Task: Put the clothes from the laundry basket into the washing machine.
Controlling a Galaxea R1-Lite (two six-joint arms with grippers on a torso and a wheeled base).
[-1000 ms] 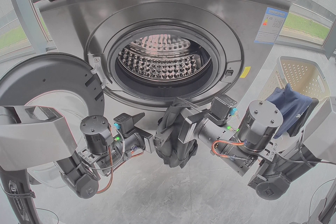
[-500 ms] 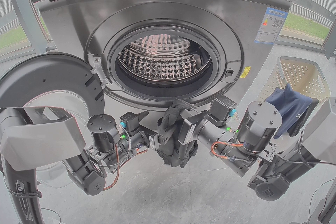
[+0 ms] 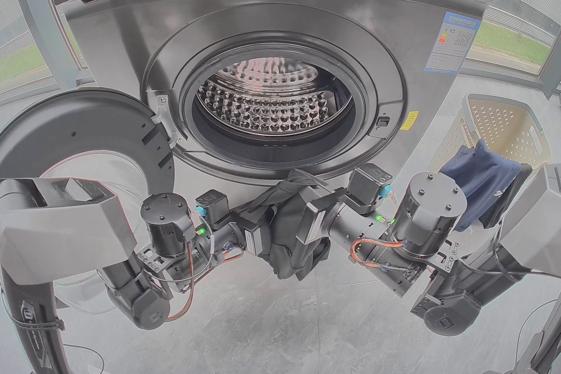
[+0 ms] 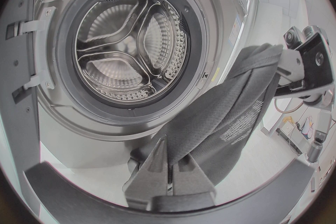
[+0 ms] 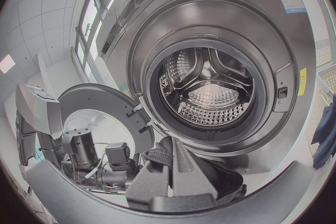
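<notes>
A dark grey garment (image 3: 289, 252) hangs between both grippers, just below the washing machine's open drum (image 3: 272, 100). My right gripper (image 3: 297, 191) is shut on its upper fold; in the right wrist view the fingers (image 5: 182, 161) pinch the dark cloth (image 5: 220, 179). Coming in from the left, my left gripper (image 3: 264, 222) is shut on the garment's side. In the left wrist view, the cloth (image 4: 217, 119) stretches away from my left gripper (image 4: 170, 161). The drum holds no clothes. A beige laundry basket (image 3: 514, 118) stands at the right with a blue garment (image 3: 482, 179) draped over its rim.
The washer's round door (image 3: 76, 135) stands swung open at the left, close behind my left arm. Grey floor (image 3: 280, 328) lies bare below the grippers. Windows run behind the machine on both sides.
My left gripper has moved in toward the garment, turned and taken hold of it. The cloth is now drawn out leftward between the two grippers. The right arm has barely shifted.
</notes>
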